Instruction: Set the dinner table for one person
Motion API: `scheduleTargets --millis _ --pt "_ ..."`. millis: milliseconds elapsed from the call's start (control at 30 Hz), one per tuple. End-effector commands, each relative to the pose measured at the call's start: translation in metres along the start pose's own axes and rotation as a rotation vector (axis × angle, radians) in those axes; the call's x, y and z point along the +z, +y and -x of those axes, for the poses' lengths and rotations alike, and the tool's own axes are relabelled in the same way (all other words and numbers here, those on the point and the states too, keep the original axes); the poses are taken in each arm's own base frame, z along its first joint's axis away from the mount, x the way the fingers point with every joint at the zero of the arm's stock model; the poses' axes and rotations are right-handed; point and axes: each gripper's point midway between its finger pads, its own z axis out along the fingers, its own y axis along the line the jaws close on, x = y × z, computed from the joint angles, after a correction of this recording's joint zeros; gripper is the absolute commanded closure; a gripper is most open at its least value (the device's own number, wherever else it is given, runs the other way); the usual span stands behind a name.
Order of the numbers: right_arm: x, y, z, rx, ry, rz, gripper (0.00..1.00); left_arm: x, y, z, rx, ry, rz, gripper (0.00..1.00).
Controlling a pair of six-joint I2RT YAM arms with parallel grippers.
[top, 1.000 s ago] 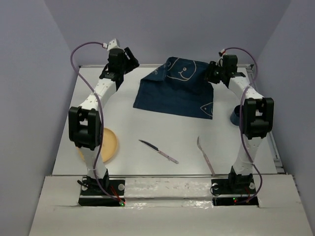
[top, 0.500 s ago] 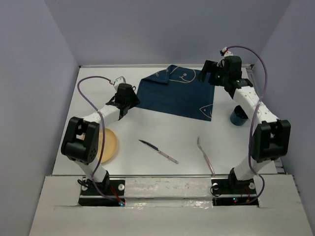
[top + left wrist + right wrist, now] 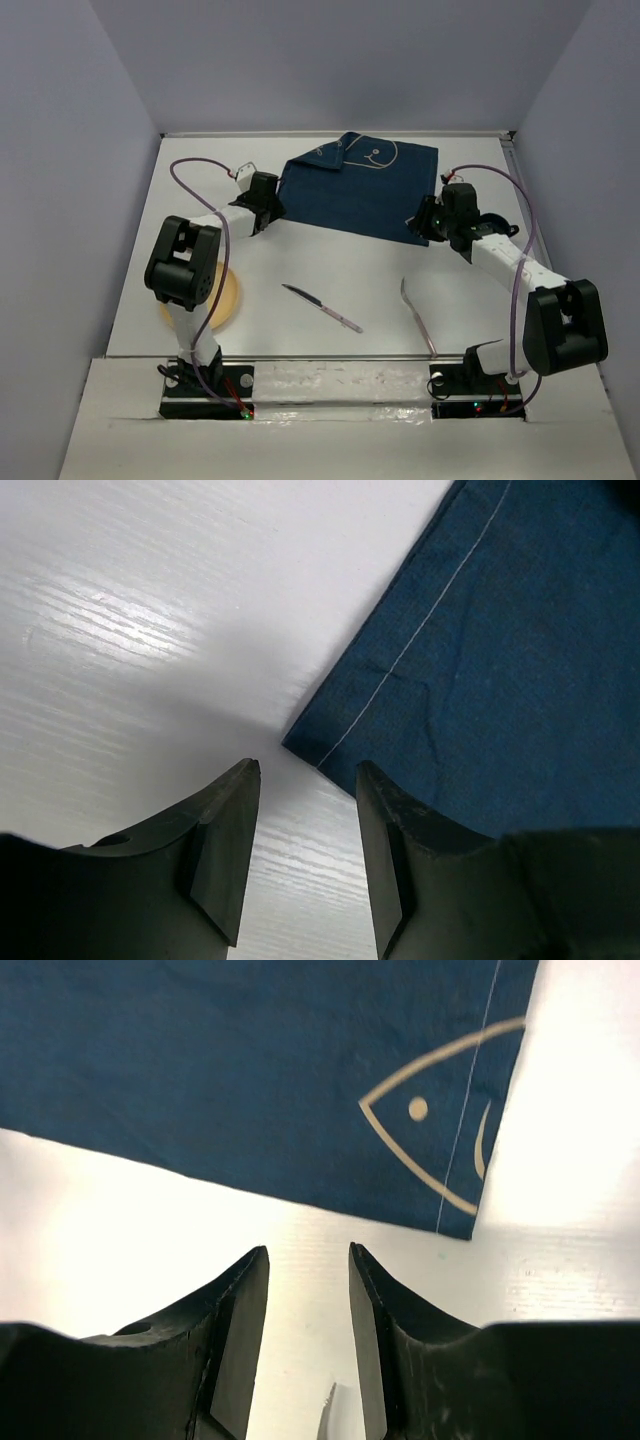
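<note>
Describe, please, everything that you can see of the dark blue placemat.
The placemat is a dark blue cloth, roughly rectangular, with pale whale line drawings and a light stitched hem. It lies on the far half of the white table, slightly askew; its far left part looks folded over. The open left gripper stands at its near left corner, the open right gripper before its near right corner; neither grips it.

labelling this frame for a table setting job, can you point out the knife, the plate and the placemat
knife (image 3: 322,308): top view, the middle, where blade meets handle
plate (image 3: 230,296): top view, its right side, the part that shows
placemat (image 3: 345,195): top view, the flat middle of the cloth
</note>
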Motion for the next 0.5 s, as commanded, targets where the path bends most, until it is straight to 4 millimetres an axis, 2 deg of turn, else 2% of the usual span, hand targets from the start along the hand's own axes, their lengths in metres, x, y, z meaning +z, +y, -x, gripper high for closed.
scheduleTargets --millis 0,133,233,300,433,467 --pt "-0.003 0.006 0.021 0.02 -0.106 0.021 0.56 0.008 -0.007 0.014 -0.026 -0.046 0.025 0.46" --pt "0.001 0.001 0.017 0.025 -0.098 0.002 0.53 0.018 -0.009 0.014 -0.02 -0.035 0.042 0.48" --pt "0.005 -0.009 0.012 0.022 -0.087 -0.041 0.43 0.024 -0.009 0.01 -0.015 -0.024 0.049 0.53" --pt "0.008 -0.019 0.008 0.024 -0.082 -0.087 0.36 0.028 -0.007 0.006 -0.007 -0.019 0.058 0.63" --pt "0.018 -0.04 -0.005 0.014 -0.047 -0.184 0.33 0.031 -0.004 0.007 0.004 -0.028 0.072 0.78" --pt "0.02 -0.047 -0.005 0.012 -0.051 -0.222 0.32 0.032 -0.004 0.005 0.009 -0.024 0.072 0.85"
